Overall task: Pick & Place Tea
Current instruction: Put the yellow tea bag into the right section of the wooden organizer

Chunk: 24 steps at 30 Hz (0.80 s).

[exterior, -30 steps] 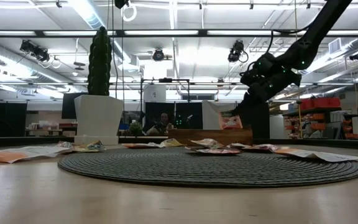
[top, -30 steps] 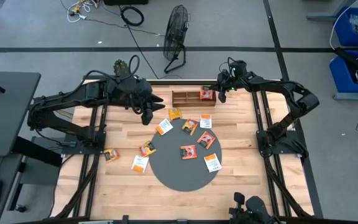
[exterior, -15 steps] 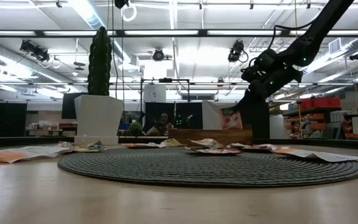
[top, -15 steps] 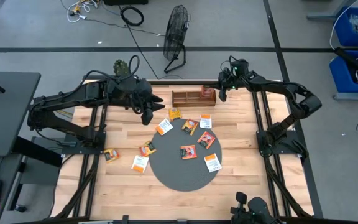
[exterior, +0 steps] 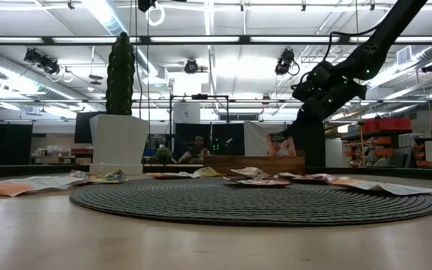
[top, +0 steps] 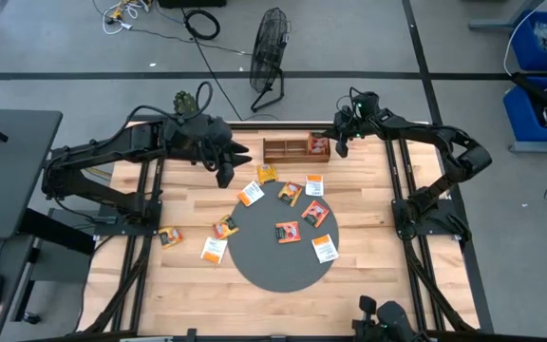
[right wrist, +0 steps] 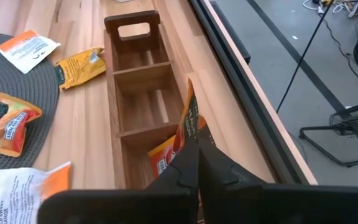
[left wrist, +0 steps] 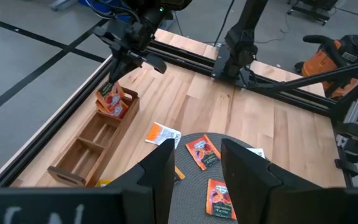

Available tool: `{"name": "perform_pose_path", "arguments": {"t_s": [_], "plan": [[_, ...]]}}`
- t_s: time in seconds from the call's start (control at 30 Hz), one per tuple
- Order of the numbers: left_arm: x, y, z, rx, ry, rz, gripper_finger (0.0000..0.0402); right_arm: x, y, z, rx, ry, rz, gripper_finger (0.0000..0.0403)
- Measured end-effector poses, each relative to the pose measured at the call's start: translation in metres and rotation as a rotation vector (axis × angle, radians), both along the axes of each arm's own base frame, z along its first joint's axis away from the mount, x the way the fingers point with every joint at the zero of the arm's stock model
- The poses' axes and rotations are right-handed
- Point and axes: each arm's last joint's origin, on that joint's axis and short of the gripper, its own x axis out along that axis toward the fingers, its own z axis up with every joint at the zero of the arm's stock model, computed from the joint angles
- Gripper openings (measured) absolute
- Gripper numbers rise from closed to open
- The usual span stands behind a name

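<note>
A brown wooden tray [top: 288, 149] stands at the table's far edge, one tea sachet [right wrist: 163, 163] lying in its right end compartment. My right gripper [top: 335, 144] is shut on another orange tea sachet [right wrist: 188, 118] over that same compartment. My left gripper [left wrist: 197, 171] hangs open, with nothing between its fingers, above the table to the left of the tray [left wrist: 86, 152]. More tea sachets lie flat: several on the dark round mat [top: 278, 261], such as one [top: 288, 232], and several on the wood, such as one [top: 215, 250]. My right gripper pinches the sachet's upper edge [left wrist: 109, 86] between its two shut fingers. The fingers slant down from the table's right far side. The sachet hangs below them, upright and edge-on to the wrist view, its lower end [exterior: 279, 150] at the tray's end compartment. Whether it touches the tray I cannot tell.
A potted cactus [exterior: 118, 112] stands at the far left corner. Black frame rails [top: 402, 180] run along the table's sides. A fan [top: 269, 57] stands on the floor beyond the far edge. Bare wood lies near the front edge.
</note>
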Motion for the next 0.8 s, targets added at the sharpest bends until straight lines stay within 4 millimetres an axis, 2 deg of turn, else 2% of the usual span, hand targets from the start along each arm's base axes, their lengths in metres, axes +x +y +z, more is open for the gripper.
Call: {"name": "perform_pose_path", "arguments": {"t_s": [0.33, 0.8], "plan": [[0.0, 0.0, 0.0001, 0.0, 0.0, 0.0, 0.0135, 0.0, 0.0003, -0.0004, -0.003, 0.008, -0.002, 0.0006], [0.0, 0.0, 0.0001, 0.007, 0.002, -0.004, 0.0135, -0.0005, -0.0011, -0.0005, -0.004, 0.027, -0.05, 0.0115]]}}
